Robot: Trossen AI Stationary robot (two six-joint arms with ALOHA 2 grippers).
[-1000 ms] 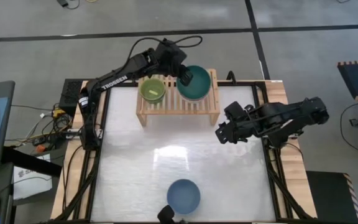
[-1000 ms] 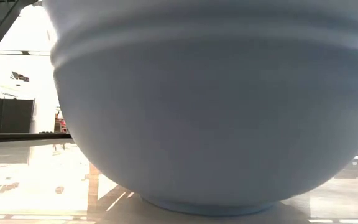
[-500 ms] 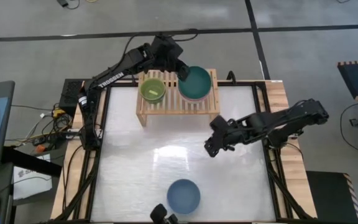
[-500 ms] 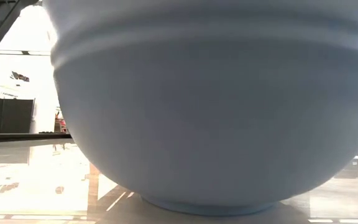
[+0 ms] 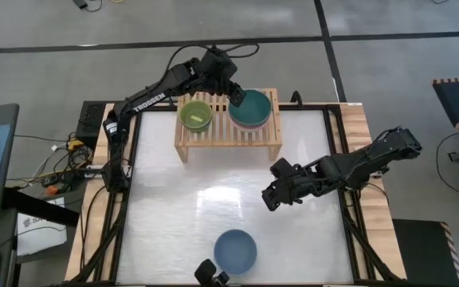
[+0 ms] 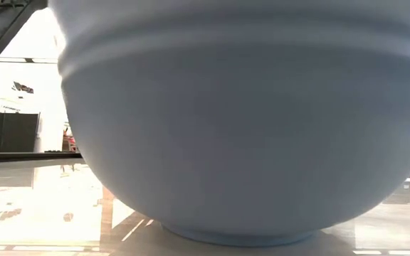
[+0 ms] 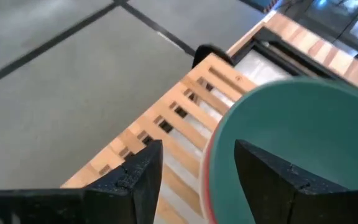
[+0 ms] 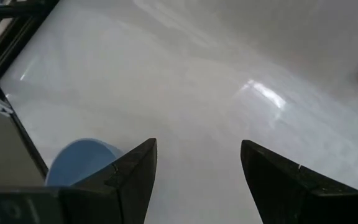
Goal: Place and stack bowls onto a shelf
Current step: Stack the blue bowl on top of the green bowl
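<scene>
Shelf [image 5: 228,132]: low light-wood rack with slatted top, stood at the far edge of the white tabletop [image 5: 174,223], near the middle.

Lime green bowl [image 5: 196,115]: sat upright on the shelf's left part, clear of both arms.

Dark green bowl [image 5: 251,107]: sat on the shelf's right part, nested on top of at least one other bowl; a pink-red rim [image 7: 207,163] showed just beneath its edge in the left wrist view. How many bowls lay under it could not be told.

Left gripper [image 5: 233,94]: reached over the shelf's far side, at the dark green bowl's left rim. Jaws were spread apart. In the left wrist view the bowl's rim lay between the two fingers, one finger [image 7: 143,176] outside the wall over the slats, the other finger [image 7: 272,177] inside the bowl. No pinch on the wall could be seen.

Slate blue bowl [image 5: 236,250]: stood upright and alone on the tabletop near its front edge, close before the low camera, filling that view [image 6: 248,121].

Right gripper [image 5: 271,196]: hung over the middle-right of the tabletop, well apart from the shelf and short of the slate blue bowl. Jaws were spread wide and held nothing; the blue bowl showed beyond one finger [image 8: 132,174] in the right wrist view, outside the gap.
</scene>
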